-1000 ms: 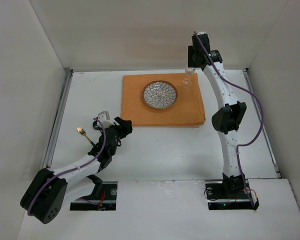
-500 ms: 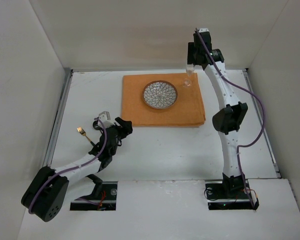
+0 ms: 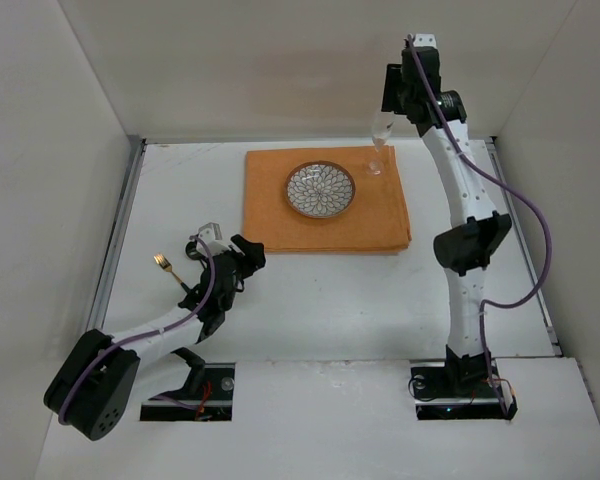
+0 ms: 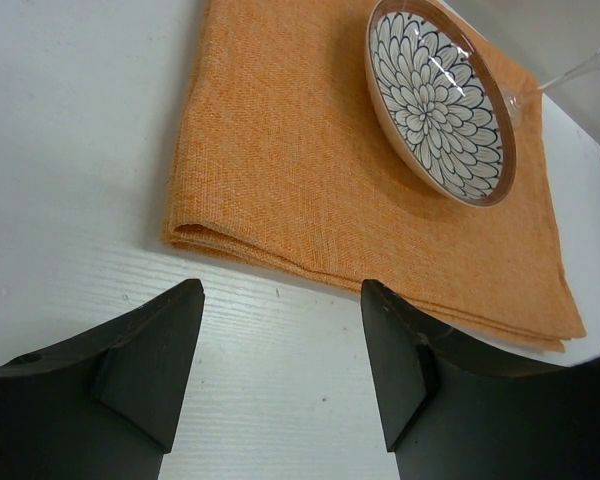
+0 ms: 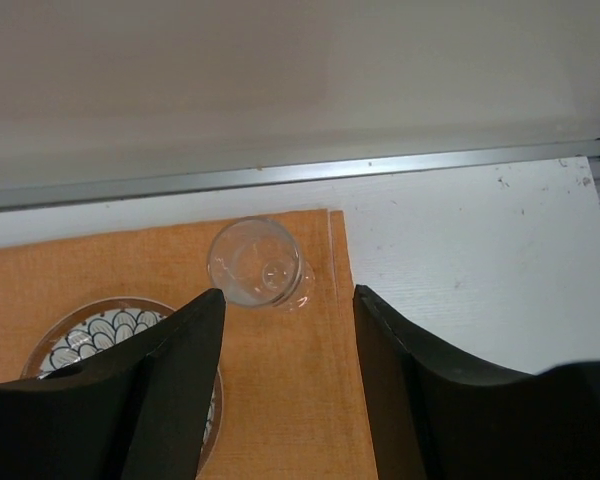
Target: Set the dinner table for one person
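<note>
The dinner table (image 3: 330,300) is a white tabletop. An orange cloth (image 3: 380,215) lies at its far middle with a patterned plate (image 3: 320,189) on it. A clear stemmed glass (image 3: 376,166) stands upright on the cloth's far right corner. My right gripper (image 3: 400,101) is open and empty, above the glass (image 5: 255,262) and apart from it. A gold fork (image 3: 165,264) lies on the table at the left. My left gripper (image 3: 250,250) is open and empty, low over the table just short of the cloth's near left corner (image 4: 310,150).
Grey rails (image 3: 120,230) run along the table's side edges, and white walls close in the back and sides. In the left wrist view the plate (image 4: 435,95) and the glass stem (image 4: 580,70) lie beyond the open fingers.
My right gripper has risen up and back from the glass, which stays standing on the cloth. The left arm has hardly moved.
</note>
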You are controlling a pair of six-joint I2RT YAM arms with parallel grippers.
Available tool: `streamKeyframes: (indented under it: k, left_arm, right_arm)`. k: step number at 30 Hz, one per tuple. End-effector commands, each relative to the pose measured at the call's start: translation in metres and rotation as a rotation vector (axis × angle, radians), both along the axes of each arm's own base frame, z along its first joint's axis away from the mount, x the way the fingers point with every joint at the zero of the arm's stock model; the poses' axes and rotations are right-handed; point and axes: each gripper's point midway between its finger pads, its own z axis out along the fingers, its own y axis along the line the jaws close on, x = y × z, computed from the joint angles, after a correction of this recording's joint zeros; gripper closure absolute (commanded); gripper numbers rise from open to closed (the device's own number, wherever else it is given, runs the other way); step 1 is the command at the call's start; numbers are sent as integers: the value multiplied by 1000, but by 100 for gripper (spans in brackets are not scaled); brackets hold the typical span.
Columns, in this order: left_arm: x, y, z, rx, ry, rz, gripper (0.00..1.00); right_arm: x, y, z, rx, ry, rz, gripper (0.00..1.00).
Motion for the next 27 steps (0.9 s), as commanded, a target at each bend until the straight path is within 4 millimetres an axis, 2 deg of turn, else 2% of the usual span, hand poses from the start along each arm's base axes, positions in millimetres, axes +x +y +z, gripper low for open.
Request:
streamKeyframes:
  k: [1, 4, 5, 6, 8, 9, 11, 14, 17, 23, 25, 27]
  left_arm:
    - [11, -6, 24, -31, -65, 4, 39]
    - [12, -3, 25, -22, -66, 10, 39]
    - [13, 1, 26, -15, -72, 19, 39]
    - [14, 6, 27, -9, -73, 38, 39]
    - [14, 15, 26, 3, -62, 68, 39]
    - [14, 16, 26, 8, -58, 74, 39]
    - [15, 20, 25, 36, -40, 98, 39]
    - [18, 22, 17, 89, -6, 119, 40]
    - [19, 24, 15, 147, 23, 143, 41]
    - [9, 35, 24, 176, 116, 158, 49]
    - [-1, 49, 27, 180, 158, 181, 50]
    - [-12, 67, 26, 200, 181, 225, 50]
  right_arm:
    - [-15, -9, 61, 44, -142, -22, 40]
    - [-30, -13, 79, 62, -177, -30, 44]
    - [-37, -15, 82, 71, -185, -35, 49]
    - [-48, -13, 88, 89, -208, -29, 60]
    - [-76, -3, 97, 156, -273, 8, 82]
    - [-95, 4, 98, 203, -307, 42, 87]
    - [-135, 24, 91, 299, -374, 128, 88]
    - [-185, 38, 56, 378, -405, 188, 85]
    - [-215, 41, 13, 429, -375, 203, 82]
    - [-252, 57, -68, 455, -282, 234, 78]
    - [-263, 63, -88, 452, -271, 253, 77]
    - [-269, 64, -98, 460, -275, 262, 77]
